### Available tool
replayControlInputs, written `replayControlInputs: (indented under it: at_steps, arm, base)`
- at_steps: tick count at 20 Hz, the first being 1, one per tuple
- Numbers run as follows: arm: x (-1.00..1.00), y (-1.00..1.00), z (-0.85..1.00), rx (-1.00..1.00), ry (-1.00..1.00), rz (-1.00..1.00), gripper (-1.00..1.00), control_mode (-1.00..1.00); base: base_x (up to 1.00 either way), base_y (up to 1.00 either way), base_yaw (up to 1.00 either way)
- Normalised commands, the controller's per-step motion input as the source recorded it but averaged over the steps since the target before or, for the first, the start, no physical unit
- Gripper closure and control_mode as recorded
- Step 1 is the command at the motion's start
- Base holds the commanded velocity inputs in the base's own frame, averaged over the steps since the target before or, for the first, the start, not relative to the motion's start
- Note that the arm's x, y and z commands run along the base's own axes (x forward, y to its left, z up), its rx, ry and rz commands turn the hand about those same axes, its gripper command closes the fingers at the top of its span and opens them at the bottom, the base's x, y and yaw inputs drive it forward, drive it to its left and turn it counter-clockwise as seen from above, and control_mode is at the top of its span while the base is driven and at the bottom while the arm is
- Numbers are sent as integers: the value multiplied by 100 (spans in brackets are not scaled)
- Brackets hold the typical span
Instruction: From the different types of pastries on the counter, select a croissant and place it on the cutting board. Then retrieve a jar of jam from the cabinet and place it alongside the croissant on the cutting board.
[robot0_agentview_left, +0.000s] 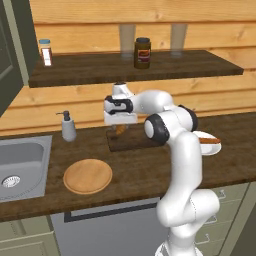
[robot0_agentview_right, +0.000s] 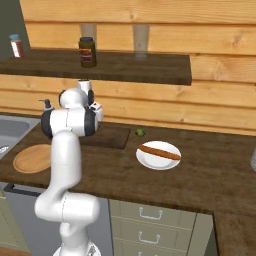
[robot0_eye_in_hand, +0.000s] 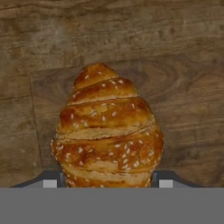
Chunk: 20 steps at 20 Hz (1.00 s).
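Left base view: behind-left of arm, looking forward-down over counter (robot0_agentview_left: 135, 172). Right base view: behind-right, same counter (robot0_agentview_right: 210, 170), further back. Both share cutting board (robot0_agentview_left: 131, 143) (robot0_agentview_right: 111, 136) and shelf (robot0_agentview_left: 165, 62) (robot0_agentview_right: 150, 67). Hand view: straight down, very close on croissant (robot0_eye_in_hand: 107, 133) over the board (robot0_eye_in_hand: 183, 100).

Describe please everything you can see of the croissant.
The croissant is golden-brown and ridged in overlapping layers, tapering to a rounded tip, with small pale seeds on its flaky-looking crust. In the hand view its wide end sits between the fingertips of the pincer, which appears shut on it. It is over the dark wooden cutting board; whether it touches the board cannot be told.
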Motion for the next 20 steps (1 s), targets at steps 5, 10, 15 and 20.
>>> replayControlInputs:
  at_steps: [5,10,15,20]
  arm:
    - [0,-9,-42,1,0,-2,100,-100]
    - [0,-7,-34,2,0,-3,100,-100]
    - [0,0,-31,2,0,-2,100,-100]
    - [1,0,-9,2,0,-1,-100,-100]
  base:
    - [0,0,0]
    - [0,0,0]
    - [0,0,0]
    - [0,0,0]
